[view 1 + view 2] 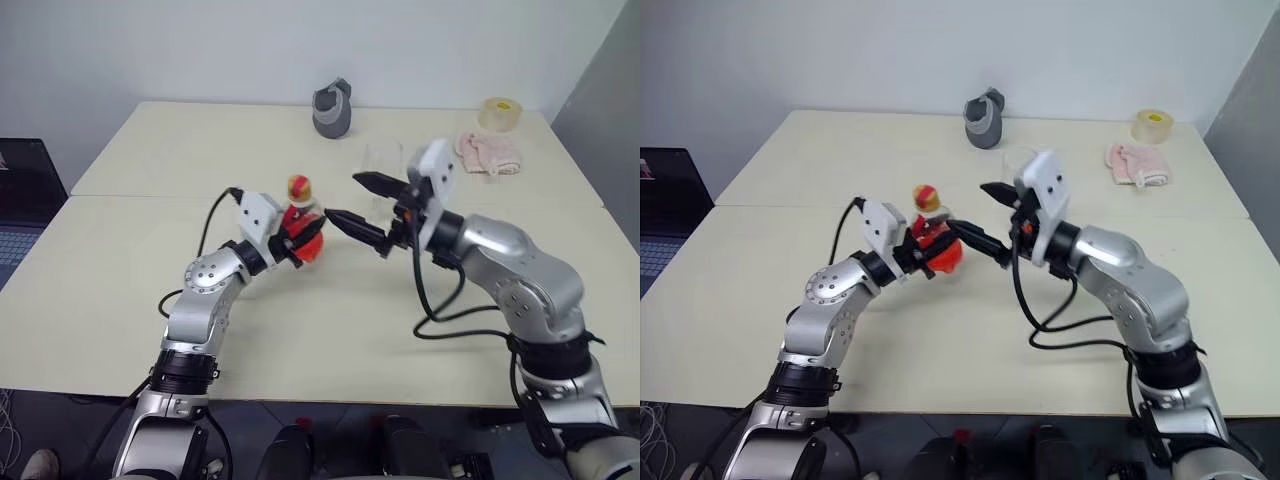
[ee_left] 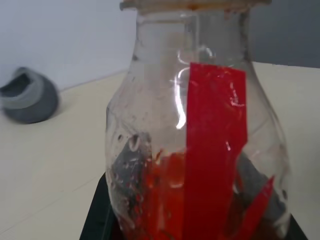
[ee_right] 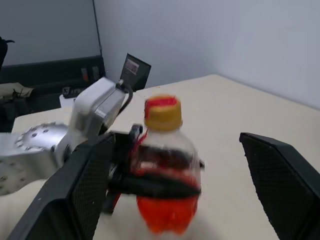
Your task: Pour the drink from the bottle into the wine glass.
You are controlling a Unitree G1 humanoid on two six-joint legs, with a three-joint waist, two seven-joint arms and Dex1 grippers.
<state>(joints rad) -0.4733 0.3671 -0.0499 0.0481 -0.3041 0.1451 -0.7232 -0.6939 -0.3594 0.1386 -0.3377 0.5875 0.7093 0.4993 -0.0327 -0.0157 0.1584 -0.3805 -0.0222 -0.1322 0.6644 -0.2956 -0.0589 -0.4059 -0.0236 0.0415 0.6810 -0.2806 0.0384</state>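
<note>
Left gripper (image 1: 297, 243): clamped on the belly of the bottle (image 1: 303, 232), holding it upright above the table (image 1: 150, 160).
Right gripper (image 1: 366, 208): fingers spread wide, empty, pointing at the bottle's yellow cap (image 3: 162, 112).
Bottle: small, thin clear plastic, likely light and squeezable; a firm hold round the bulb looks safest.
Drink (image 3: 165, 212): red, pooled low in the base.
Wine glass (image 1: 383, 165): standing behind the right gripper, thin-stemmed, probably fragile and easily tipped.

Left hand (image 3: 145, 175) clamps bottle (image 3: 167, 175); right hand (image 3: 185, 200) fingers spread beside it.
</note>
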